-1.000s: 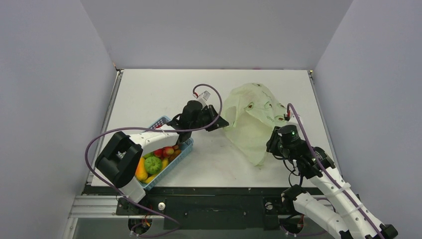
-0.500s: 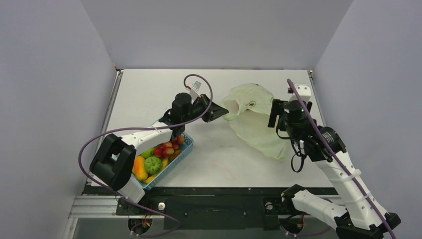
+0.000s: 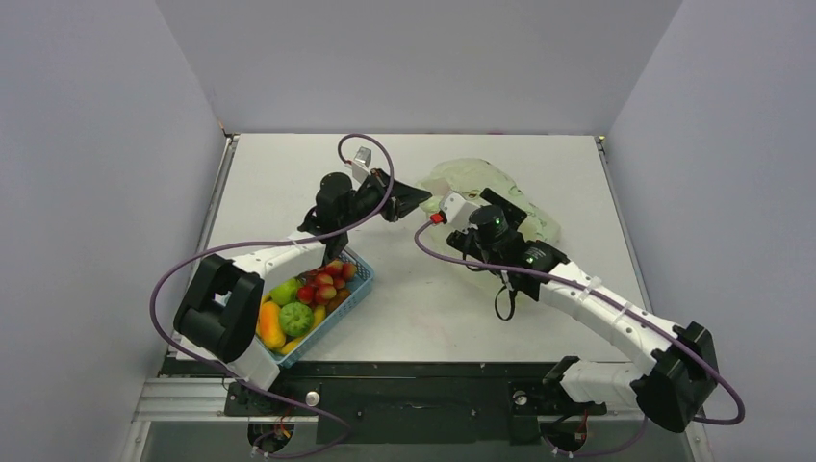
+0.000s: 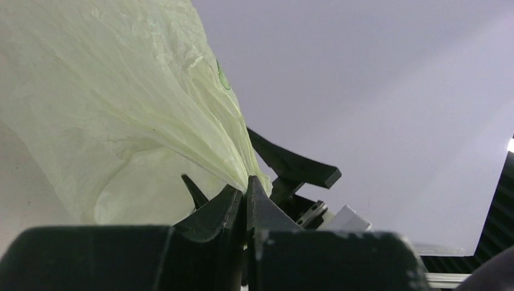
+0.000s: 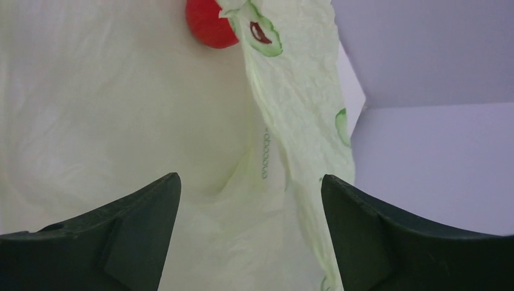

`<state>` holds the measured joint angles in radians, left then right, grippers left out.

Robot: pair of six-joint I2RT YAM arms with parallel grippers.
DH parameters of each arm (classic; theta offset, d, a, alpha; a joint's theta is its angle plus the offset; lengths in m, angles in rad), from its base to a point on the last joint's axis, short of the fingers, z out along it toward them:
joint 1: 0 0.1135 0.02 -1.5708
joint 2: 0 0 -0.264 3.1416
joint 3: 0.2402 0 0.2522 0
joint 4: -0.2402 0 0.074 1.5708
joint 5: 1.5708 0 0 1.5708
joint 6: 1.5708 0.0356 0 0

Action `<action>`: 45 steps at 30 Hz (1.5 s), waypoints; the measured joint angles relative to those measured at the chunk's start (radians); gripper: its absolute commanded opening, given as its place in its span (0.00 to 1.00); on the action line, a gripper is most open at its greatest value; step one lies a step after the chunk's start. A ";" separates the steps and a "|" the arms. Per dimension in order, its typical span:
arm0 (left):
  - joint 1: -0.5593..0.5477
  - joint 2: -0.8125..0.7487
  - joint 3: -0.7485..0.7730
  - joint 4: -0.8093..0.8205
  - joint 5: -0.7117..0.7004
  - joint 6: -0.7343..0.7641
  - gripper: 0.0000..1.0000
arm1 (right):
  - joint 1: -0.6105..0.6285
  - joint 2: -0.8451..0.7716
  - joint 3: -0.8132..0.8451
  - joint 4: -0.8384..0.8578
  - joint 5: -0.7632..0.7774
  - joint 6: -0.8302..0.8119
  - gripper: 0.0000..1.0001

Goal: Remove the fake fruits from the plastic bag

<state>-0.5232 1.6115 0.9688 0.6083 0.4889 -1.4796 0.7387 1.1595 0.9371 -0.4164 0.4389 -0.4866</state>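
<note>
The pale yellow-green plastic bag lies at the back right of the table. My left gripper is shut on a bunched fold of the plastic bag's left edge, which it pinches tight. My right gripper is at that same end, open, its jaws wide apart and pointing into the plastic bag's mouth with only film between them. A red round fruit lies deeper in, partly behind a printed fold. Other fake fruits fill the blue basket.
The blue basket stands at the front left under my left forearm, with yellow and orange fruit at its near end. My right arm stretches diagonally across the table's right half. Grey walls close in the table on three sides.
My right arm swung from the bag's right side across to its left end and its jaws opened wide. My left gripper carried the bag's edge farther back; the bag's held end rose higher.
</note>
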 measured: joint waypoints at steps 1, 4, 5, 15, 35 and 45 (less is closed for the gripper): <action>0.003 0.003 -0.003 0.009 0.006 -0.006 0.00 | -0.011 0.019 0.004 0.027 -0.002 -0.037 0.80; 0.012 0.003 -0.013 0.023 0.024 -0.014 0.00 | -0.058 0.116 0.044 0.100 -0.004 -0.154 0.78; 0.016 0.004 -0.014 0.025 0.031 -0.015 0.00 | -0.070 0.146 0.057 0.118 -0.005 -0.183 0.77; 0.056 0.004 -0.041 0.031 0.069 -0.016 0.00 | -0.137 0.294 0.112 0.199 0.006 -0.300 0.47; 0.083 -0.288 -0.166 -0.330 -0.044 0.394 0.62 | -0.169 0.329 0.397 -0.053 -0.126 -0.044 0.00; -0.259 -0.659 -0.302 -0.448 -0.425 0.650 0.79 | -0.176 0.332 0.422 -0.162 -0.209 0.101 0.00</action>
<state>-0.7826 0.9527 0.6670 0.1604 0.0643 -0.8291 0.5629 1.4910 1.3594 -0.5781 0.2302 -0.3859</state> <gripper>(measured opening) 0.745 0.004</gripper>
